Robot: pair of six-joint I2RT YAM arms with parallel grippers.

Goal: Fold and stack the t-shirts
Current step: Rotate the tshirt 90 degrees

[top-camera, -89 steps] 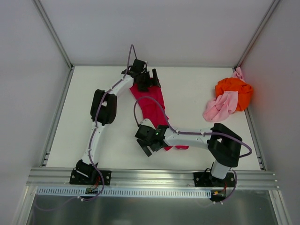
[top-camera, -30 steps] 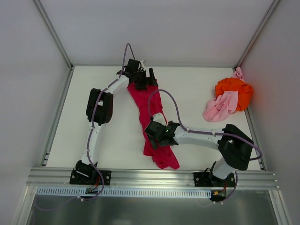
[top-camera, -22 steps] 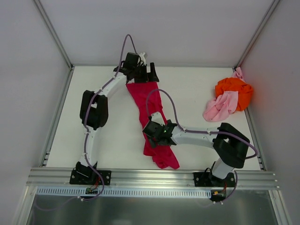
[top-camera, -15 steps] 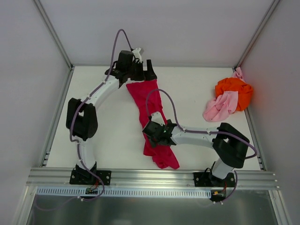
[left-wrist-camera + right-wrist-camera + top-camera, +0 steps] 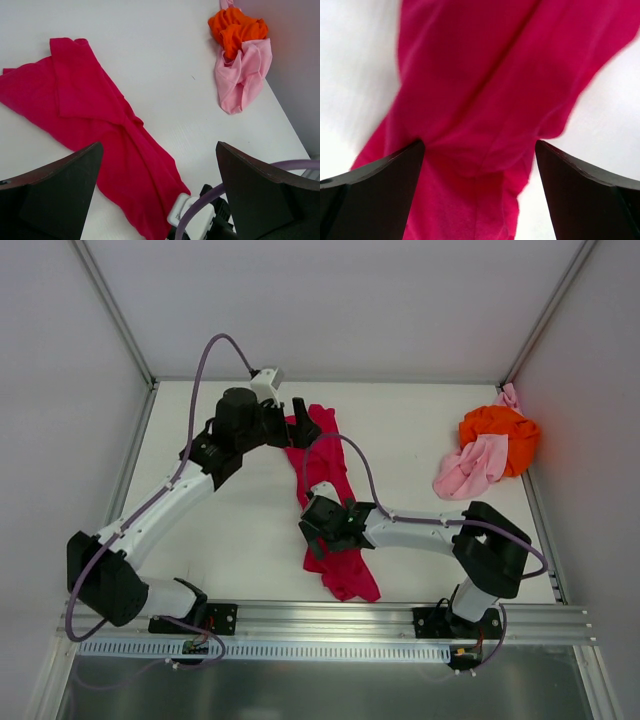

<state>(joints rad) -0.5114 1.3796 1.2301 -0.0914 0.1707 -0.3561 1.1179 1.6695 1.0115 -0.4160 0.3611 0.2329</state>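
The crimson t-shirt (image 5: 330,490) lies as a long crumpled strip down the middle of the table, its far end folded over. My left gripper (image 5: 300,421) is open and empty, just left of that far end. In the left wrist view (image 5: 159,145) the crimson t-shirt (image 5: 90,125) lies below the spread fingers. My right gripper (image 5: 322,525) is open, low over the shirt's middle. In the right wrist view (image 5: 479,144) the crimson cloth (image 5: 480,100) fills the gap between the fingers. The orange t-shirt (image 5: 500,435) and the pale pink t-shirt (image 5: 470,468) lie bunched together at the far right.
The orange t-shirt (image 5: 235,27) and pink t-shirt (image 5: 245,75) press against the right wall. The right arm's purple cable (image 5: 345,455) loops over the crimson shirt. Walls close in the table at the back and sides. A metal rail (image 5: 320,615) runs along the near edge.
My left gripper let go of the crimson shirt's far end and swung away from the back wall, toward the left. The shirt's far end dropped onto the table. My right gripper shifted slightly left.
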